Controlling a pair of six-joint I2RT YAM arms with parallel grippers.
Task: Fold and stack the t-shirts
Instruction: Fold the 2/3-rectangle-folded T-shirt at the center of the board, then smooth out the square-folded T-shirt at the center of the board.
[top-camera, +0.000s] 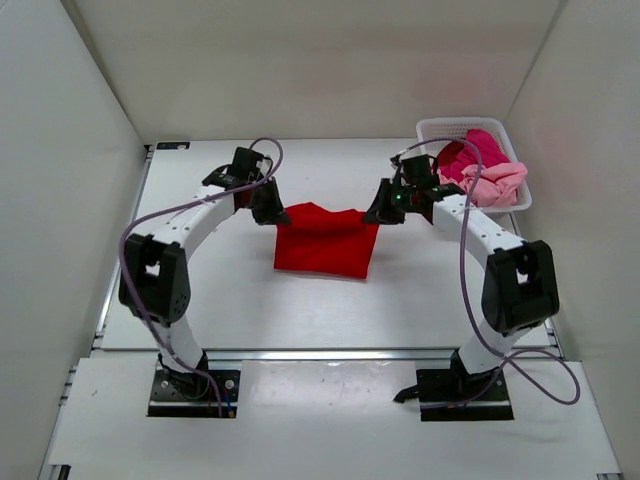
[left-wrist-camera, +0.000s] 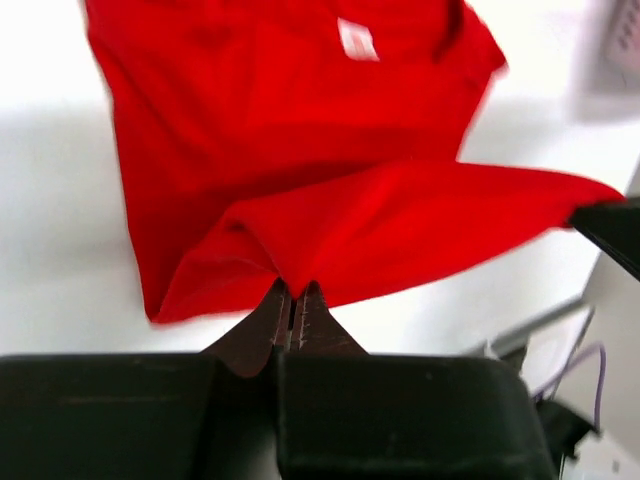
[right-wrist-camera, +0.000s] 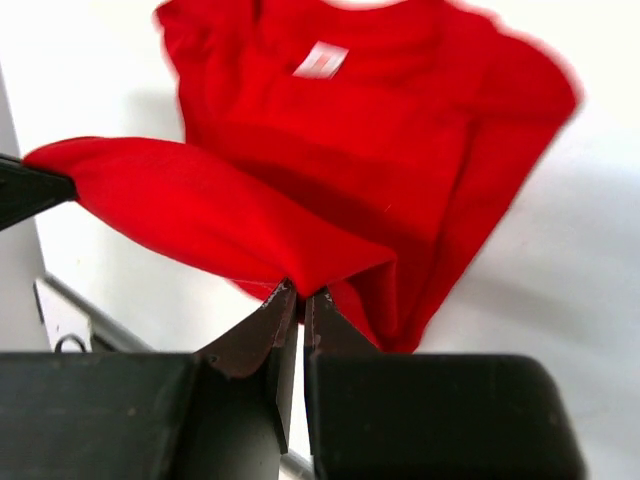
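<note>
A bright red t-shirt (top-camera: 325, 240) hangs between my two grippers at the table's middle, its lower part resting on the table. My left gripper (top-camera: 270, 212) is shut on the shirt's left corner (left-wrist-camera: 290, 270). My right gripper (top-camera: 380, 213) is shut on the right corner (right-wrist-camera: 305, 275). The stretched edge spans between them. The white neck label (left-wrist-camera: 357, 40) shows in both wrist views (right-wrist-camera: 320, 60). A magenta shirt (top-camera: 480, 148) and a pale pink shirt (top-camera: 495, 183) lie bunched in the basket.
The white lattice basket (top-camera: 432, 130) stands at the back right, close behind my right arm. White walls enclose the table on the left, back and right. A metal rail runs along the table's near edge (top-camera: 330, 352).
</note>
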